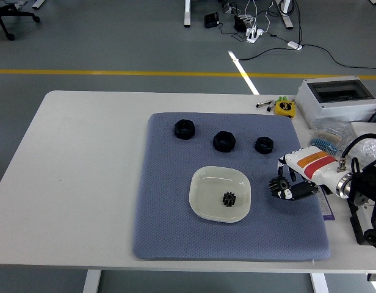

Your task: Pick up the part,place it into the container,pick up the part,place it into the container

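Hovering right hand [284, 187] low over mat [169, 232], right of dish [203, 207], near but not touching it. Fingers [276, 184] curled down; closed on a small black gear. Wrist white with red-orange stripe, forearm coming in from right edge. Left arm out of view.

Progress: one gear [229, 199] already sitting in dish, so roughly half done. Three black parts left on mat's far side: nut [264, 144] nearest hand, then ring [224, 140], then part [184, 129] farthest left. Placing the held gear in the dish likely next. Box [337, 101] and tape [285, 107] off mat at far right, not involved.
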You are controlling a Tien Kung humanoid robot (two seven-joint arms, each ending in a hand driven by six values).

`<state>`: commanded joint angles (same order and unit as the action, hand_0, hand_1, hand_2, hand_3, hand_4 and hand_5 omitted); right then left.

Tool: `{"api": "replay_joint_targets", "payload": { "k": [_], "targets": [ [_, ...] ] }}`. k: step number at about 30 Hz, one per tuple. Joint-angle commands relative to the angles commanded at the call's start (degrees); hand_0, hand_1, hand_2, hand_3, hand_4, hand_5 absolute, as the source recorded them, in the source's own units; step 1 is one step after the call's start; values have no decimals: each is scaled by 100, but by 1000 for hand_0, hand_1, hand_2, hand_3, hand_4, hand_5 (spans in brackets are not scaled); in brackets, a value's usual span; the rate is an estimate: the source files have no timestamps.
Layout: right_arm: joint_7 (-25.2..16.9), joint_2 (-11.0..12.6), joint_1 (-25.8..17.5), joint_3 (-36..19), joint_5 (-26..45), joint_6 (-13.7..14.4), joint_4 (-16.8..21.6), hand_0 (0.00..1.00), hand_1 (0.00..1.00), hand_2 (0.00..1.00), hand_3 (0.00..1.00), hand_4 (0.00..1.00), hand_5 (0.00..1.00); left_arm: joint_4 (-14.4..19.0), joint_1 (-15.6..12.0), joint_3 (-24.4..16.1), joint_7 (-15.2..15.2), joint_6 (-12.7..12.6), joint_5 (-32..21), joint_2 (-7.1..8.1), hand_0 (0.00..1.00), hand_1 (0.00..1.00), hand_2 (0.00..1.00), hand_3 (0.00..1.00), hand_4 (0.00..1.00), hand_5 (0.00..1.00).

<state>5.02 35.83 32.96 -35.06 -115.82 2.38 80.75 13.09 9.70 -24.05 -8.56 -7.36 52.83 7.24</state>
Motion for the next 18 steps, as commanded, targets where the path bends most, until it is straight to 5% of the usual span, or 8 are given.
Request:
{"api": "replay_joint_targets", "payload": {
  "k": [8,18],
  "targets": [
    [50,-99,156,59,-47,9,339,51,211,332,445,759,491,0,-7,-6,1,3,2,7,703,655,661,578,671,627],
    [73,-507,501,349,18,58,480,49,209,328,446,758,491,-1,-8,-21,-7,17,25,31,704,653,663,577,670,625]
  ]
}}
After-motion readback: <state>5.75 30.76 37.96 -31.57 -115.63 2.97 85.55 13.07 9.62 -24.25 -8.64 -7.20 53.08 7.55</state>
